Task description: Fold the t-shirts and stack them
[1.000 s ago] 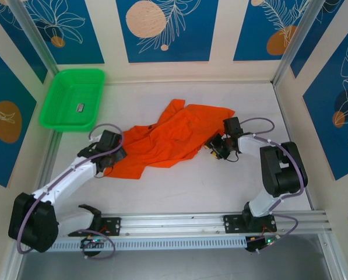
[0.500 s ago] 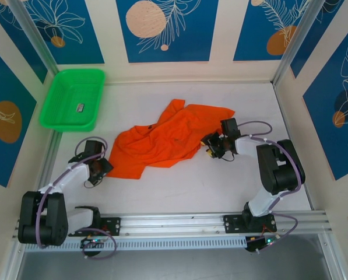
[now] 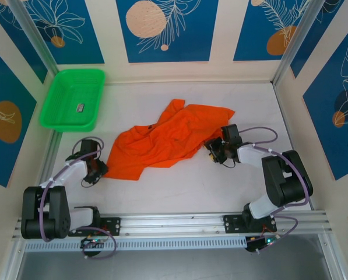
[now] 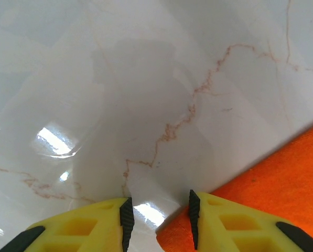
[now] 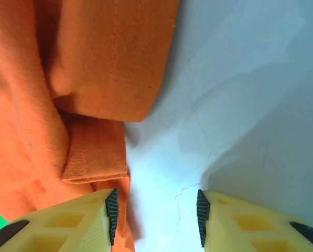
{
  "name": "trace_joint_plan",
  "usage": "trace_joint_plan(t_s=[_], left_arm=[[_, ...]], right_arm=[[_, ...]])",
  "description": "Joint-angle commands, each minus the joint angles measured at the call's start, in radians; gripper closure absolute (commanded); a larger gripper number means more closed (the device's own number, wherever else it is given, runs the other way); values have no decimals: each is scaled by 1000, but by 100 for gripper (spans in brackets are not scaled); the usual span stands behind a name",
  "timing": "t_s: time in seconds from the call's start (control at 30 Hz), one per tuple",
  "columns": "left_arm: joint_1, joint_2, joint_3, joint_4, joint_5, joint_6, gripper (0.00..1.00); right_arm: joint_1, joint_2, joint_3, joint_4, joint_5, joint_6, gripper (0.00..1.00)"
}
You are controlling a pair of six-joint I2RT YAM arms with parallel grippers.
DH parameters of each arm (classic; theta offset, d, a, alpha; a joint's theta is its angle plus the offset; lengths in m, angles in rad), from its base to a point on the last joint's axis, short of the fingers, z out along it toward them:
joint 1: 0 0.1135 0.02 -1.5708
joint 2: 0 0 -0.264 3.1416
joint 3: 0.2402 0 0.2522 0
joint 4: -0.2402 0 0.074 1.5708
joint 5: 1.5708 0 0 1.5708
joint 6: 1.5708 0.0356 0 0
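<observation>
Spreading step: the shirt (image 3: 162,143) lies crumpled at the centre of the table (image 3: 179,186); the left tool (image 4: 157,210) and right tool (image 5: 155,210), open and empty at its edges, must next pinch hems.

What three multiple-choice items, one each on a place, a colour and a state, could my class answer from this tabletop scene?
1. The green tray sits at the table's: A far left corner; B near right corner; C middle.
2. The t-shirt is: A blue; B orange; C white.
3. The t-shirt lies: A neatly folded; B crumpled and unfolded; C inside the tray.
Key: 1 A, the tray lies by the far left wall; 2 B, its cloth is bright orange; 3 B, it is rumpled on the table in uneven folds.
</observation>
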Motion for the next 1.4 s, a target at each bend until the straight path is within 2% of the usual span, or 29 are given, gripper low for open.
trace_joint_plan(t_s=[0.0,0.27,0.53,0.97,1.37], left_arm=[[-3,65,-45,236,194,25,65],[-25,102,-46,303,271,34,73],[-60,124,-44,386,333,43,100],[-69,-41,-85,337,241,46,100],[-73,-116,-115,323,198,46,100]], right_arm=[[0,-22,-6,-14,15,13,54],[2,-23,-22,22,-9,44,56],[7,15,-15,93,-50,120,56],[6,73,39,99,8,155,63],[3,94,-18,236,10,273,67]])
